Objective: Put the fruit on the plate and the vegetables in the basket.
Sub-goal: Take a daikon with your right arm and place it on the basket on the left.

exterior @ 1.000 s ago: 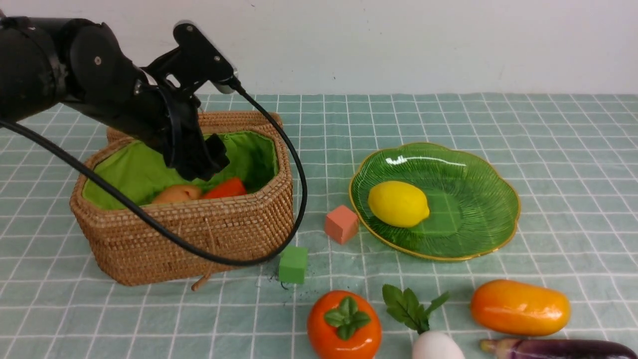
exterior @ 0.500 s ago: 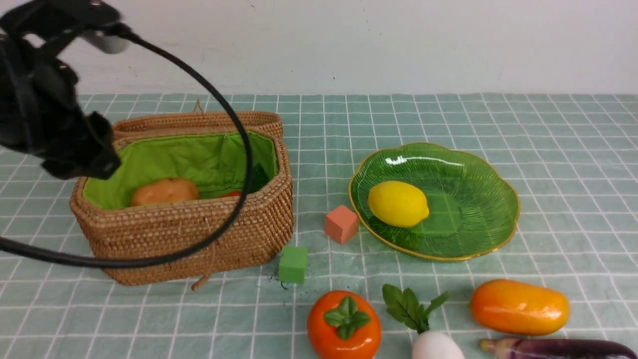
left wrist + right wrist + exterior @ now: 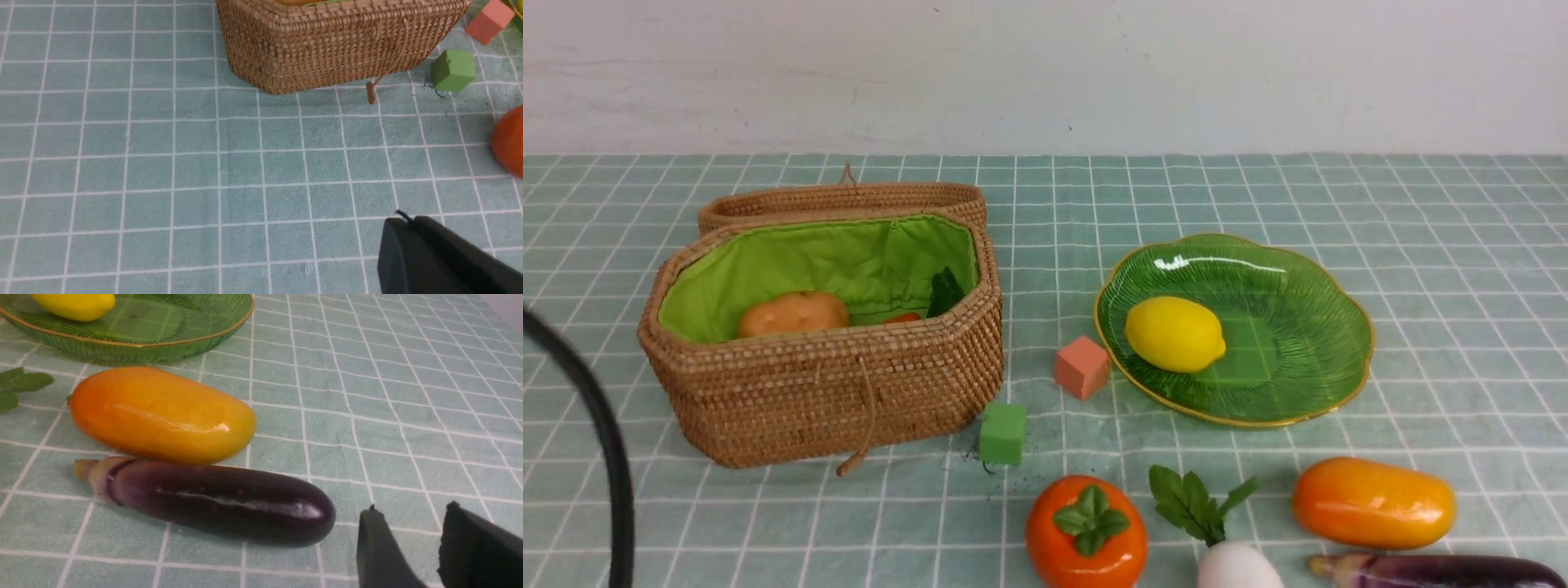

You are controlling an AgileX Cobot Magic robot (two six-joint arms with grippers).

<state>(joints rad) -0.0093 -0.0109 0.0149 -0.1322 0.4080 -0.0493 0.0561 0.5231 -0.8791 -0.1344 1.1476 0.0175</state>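
A plain white wall (image 3: 1176, 73) backs the grid-patterned pale green tablecloth (image 3: 1421, 212), where the green-lined tan wicker basket (image 3: 849, 392) holds a brown potato (image 3: 792, 313) and the gold-rimmed green glass plate (image 3: 1307, 269) a yellow lemon (image 3: 1174, 333). An orange mango (image 3: 1372, 502), purple eggplant (image 3: 1437, 570), orange-red persimmon (image 3: 1086, 531) and white radish (image 3: 1237, 567) lie loose nearer the robot. The left gripper (image 3: 402, 222) is clenched empty; the right gripper (image 3: 412, 506) parted, empty.

My light is bright and even from overhead in all three views, leaving only soft, short shadows under the basket (image 3: 833, 392) and the mango (image 3: 161, 414). White glare streaks the far side of the plate (image 3: 1282, 318) and the skin of the eggplant (image 3: 220, 500). The black cable (image 3: 614, 474) at my front view's left edge looks slightly soft.
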